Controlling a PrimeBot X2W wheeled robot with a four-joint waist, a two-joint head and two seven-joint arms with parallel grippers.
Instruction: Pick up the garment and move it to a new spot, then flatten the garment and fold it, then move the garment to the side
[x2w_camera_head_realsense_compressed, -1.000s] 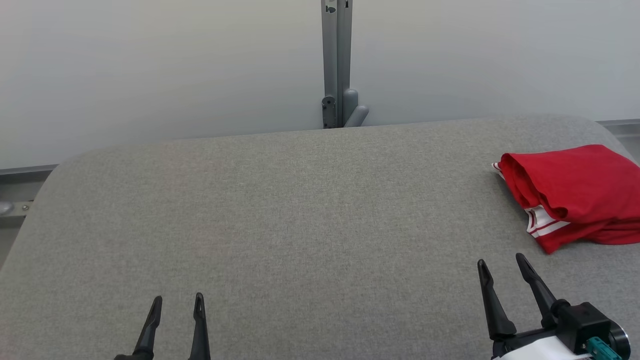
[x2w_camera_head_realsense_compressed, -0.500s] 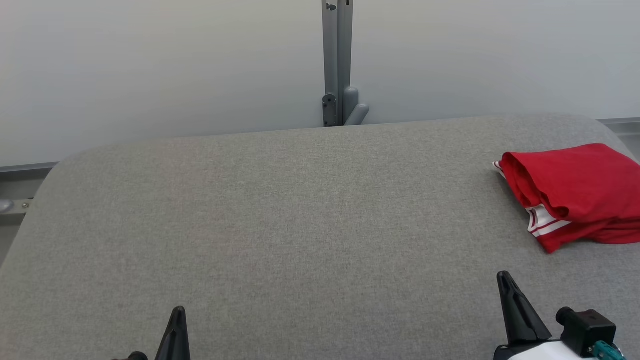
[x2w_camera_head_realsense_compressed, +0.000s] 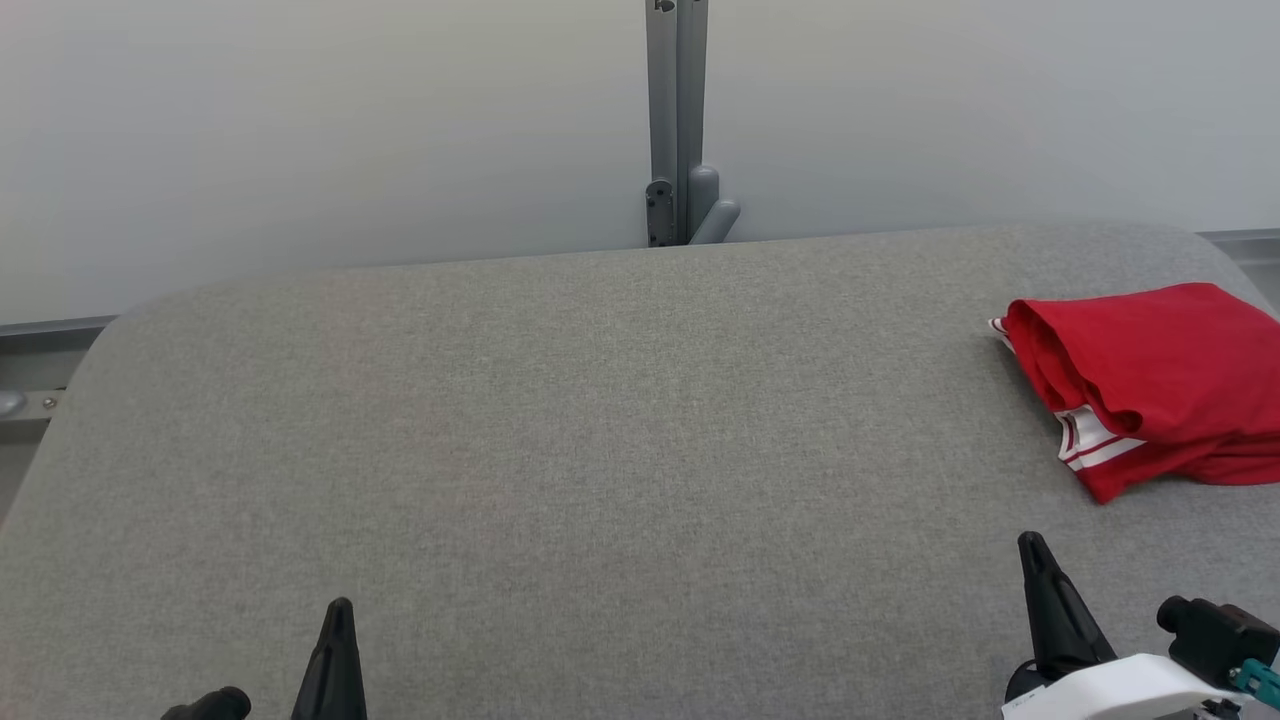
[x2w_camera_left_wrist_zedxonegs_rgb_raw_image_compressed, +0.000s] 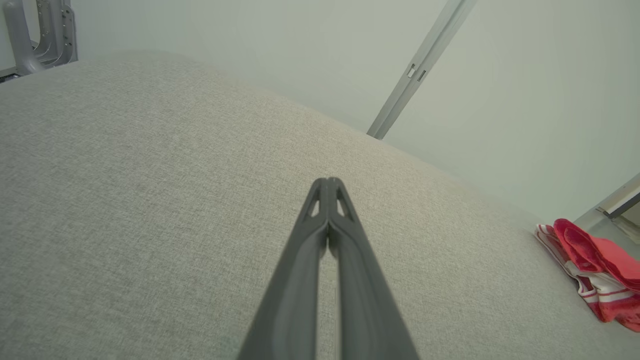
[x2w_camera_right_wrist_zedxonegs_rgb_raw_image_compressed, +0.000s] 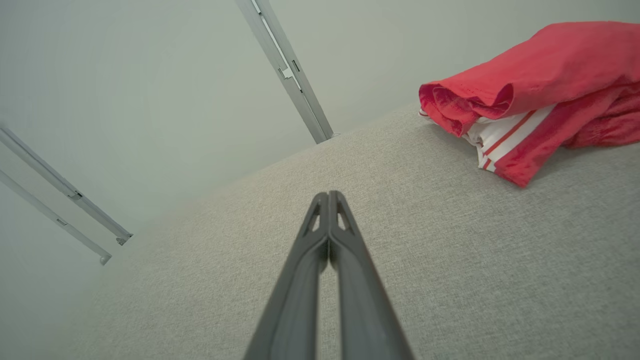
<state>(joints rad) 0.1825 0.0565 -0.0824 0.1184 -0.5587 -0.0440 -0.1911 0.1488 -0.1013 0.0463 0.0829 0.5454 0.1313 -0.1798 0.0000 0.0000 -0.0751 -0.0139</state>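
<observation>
The grey tabletop carries the red garment, bunched near its right edge. It is likely soft, light, limp cloth, best pinched at the striped hem. Left fingers and right fingers are pressed together, empty.

The garment is seen as red cloth with white bands crossed by thin red stripes. It is folded into a thick, compact bundle. Its rounded fold edges are turned to the left, and the striped trim is tucked beneath the upper red layer. It is laid on the grey surface, at the right side.
</observation>
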